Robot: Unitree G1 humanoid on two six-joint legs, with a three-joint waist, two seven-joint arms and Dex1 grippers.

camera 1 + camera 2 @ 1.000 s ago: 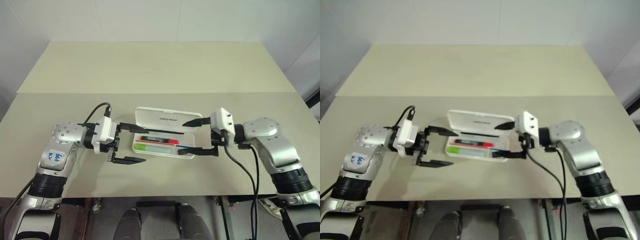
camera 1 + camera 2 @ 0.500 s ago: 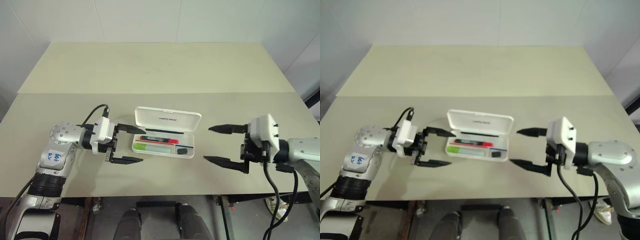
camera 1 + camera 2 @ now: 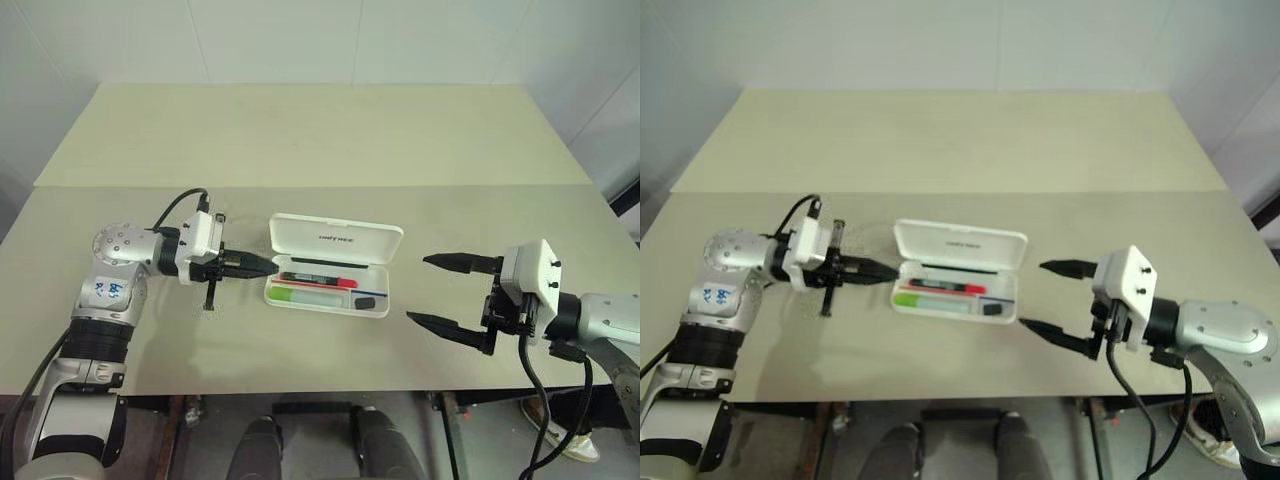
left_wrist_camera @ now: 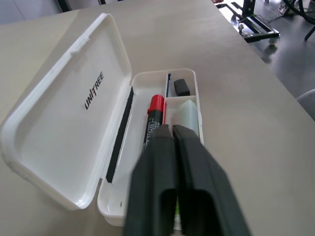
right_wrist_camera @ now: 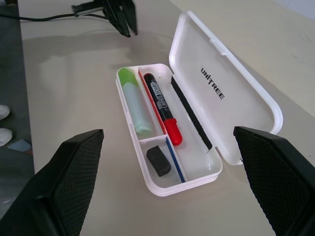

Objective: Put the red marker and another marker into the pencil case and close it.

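On the desk the pencil case lies open, holding the red marker, the lime-green marker and a small black block. The right wrist view reads its lid logo. Left end effector pinched closed, empty; right end effector spread wide, empty.

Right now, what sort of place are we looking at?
Probably a robot test room or lab: a bare beige table against plain white walls, with nothing but an open pencil case holding markers.
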